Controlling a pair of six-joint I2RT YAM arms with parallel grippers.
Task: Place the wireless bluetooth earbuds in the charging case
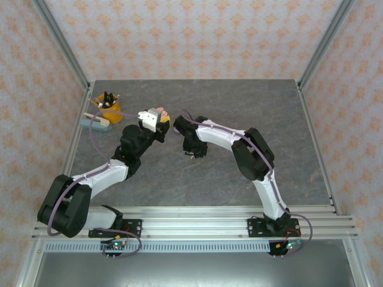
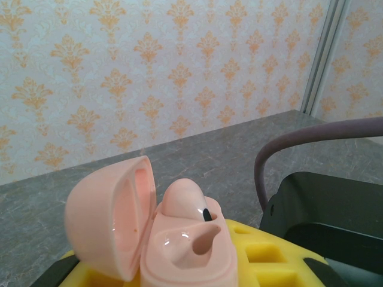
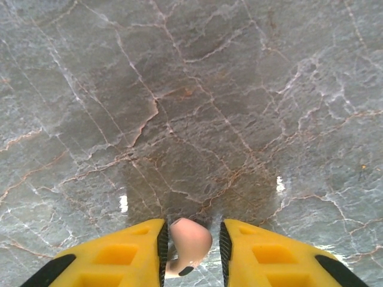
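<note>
left gripper (image 1: 149, 121): I see it raised near the table's centre, jaws clamped narrow on the charging case (image 2: 179, 245).
charging case: salmon-pink, resting on the yellow fingers (image 2: 269, 254); lid (image 2: 111, 218) swung open toward 9 o'clock in my left wrist view.
seated earbud (image 2: 185, 200): 1 pink bud sits in the case body at 12 o'clock, with a dark tip at its 4 o'clock side. 1 glossy socket lies bare at 6 o'clock of it.
right gripper (image 3: 191, 254): pointing down at the table, jaws narrow around 1 pink earbud (image 3: 190, 239). From the top view it sits near the case, at 4 o'clock of it.
pink earbud: between the 2 yellow pads and touching the pad at 9 o'clock. It doesn't touch the 3 o'clock pad. Dark tip at its 6 o'clock end.
table (image 3: 191, 89): grey veined stone, with the gripper's shadow under the bud.
yellow cup (image 1: 109, 104): at 10 o'clock of the table with dark bits inside; I can't tell what they are.
pale blue item (image 1: 96, 122): just beside the cup, at 7 o'clock of it.
</note>
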